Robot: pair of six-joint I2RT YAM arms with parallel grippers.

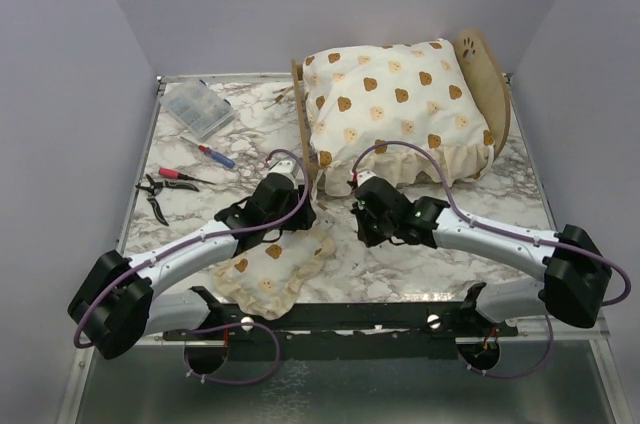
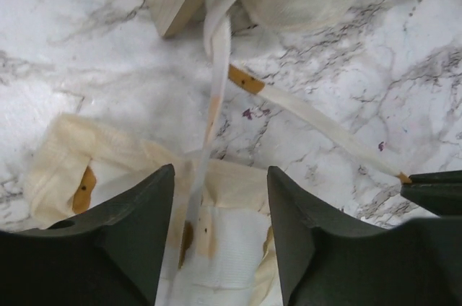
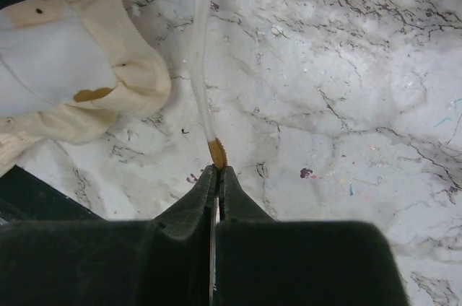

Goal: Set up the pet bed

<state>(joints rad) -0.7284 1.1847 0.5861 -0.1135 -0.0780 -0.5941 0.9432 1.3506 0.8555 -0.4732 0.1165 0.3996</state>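
Already the big cushion (image 1: 395, 104) sits in the pet bed (image 1: 492, 69) at upper right, but the small pillow (image 1: 275, 269) lies loose at lower centre. Below, the right gripper (image 3: 217, 172) pinches a ribbon (image 3: 198, 53) by its tip; the left gripper (image 2: 220, 172) hangs spread-fingered over it, so tying seems left.

**Light plywood pet bed frame** (image 1: 478, 56) — only the rounded headboard and a sliver of the footboard show; the large cream bear-print cushion (image 1: 390, 109) covers its base. The small matching bear-print pillow (image 1: 272, 269) lies partly under the left arm (image 1: 190, 249). The left gripper (image 2: 220, 170) fingers run off the lower edge of its wrist view. The thin cream fabric tie (image 3: 198, 53) leaves the right wrist view at the top. Its brown end meets the tips of the right gripper (image 3: 218, 170) — whether it is pinched cannot be told. Contents of the clear plastic box (image 1: 197, 107): too small to tell.
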